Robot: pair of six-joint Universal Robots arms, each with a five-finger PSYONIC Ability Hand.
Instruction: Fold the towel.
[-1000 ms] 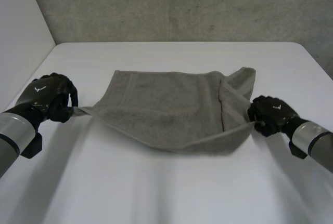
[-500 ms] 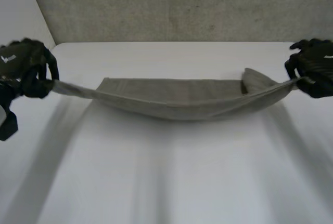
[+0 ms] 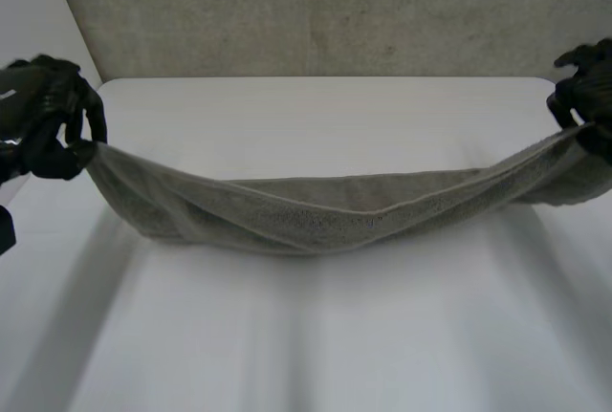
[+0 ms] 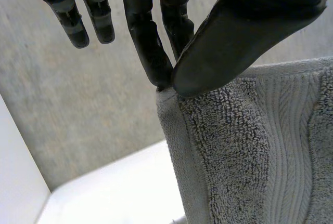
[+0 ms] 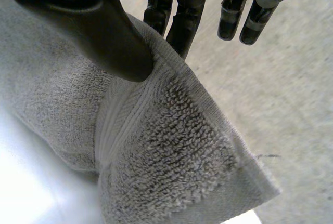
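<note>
Head view: a grey towel (image 3: 316, 211) hangs stretched across a white table (image 3: 316, 116), held up at both ends and sagging in the middle like a hammock. Its low middle part is close to the tabletop; whether it touches cannot be told. The left hand (image 3: 43, 116) is raised off the table at the towel's left end, fingers curled round the cloth. The right hand (image 3: 585, 97) is raised at the towel's right end, level with the other, the cloth running into its grasp. A rough grey wall (image 3: 316, 10) stands behind the table.

Left wrist view: the left hand (image 4: 244, 37) pinches the towel (image 4: 250, 151) at a corner, its thumb pressed against two fingers (image 4: 151, 52) with the hemmed edge caught between them. The other fingers stick out straight, clear of the cloth. The towel hangs down from the pinch, showing looped pile and a ribbed band. Beyond it are the table (image 4: 114, 193) and the wall (image 4: 78, 104).

Right wrist view: the right hand (image 5: 93, 31) pinches the towel (image 5: 156, 151) near a corner, thumb on top of the cloth, two fingers (image 5: 179, 21) behind it. The remaining fingers point away, touching nothing. The corner juts out past the pinch.
</note>
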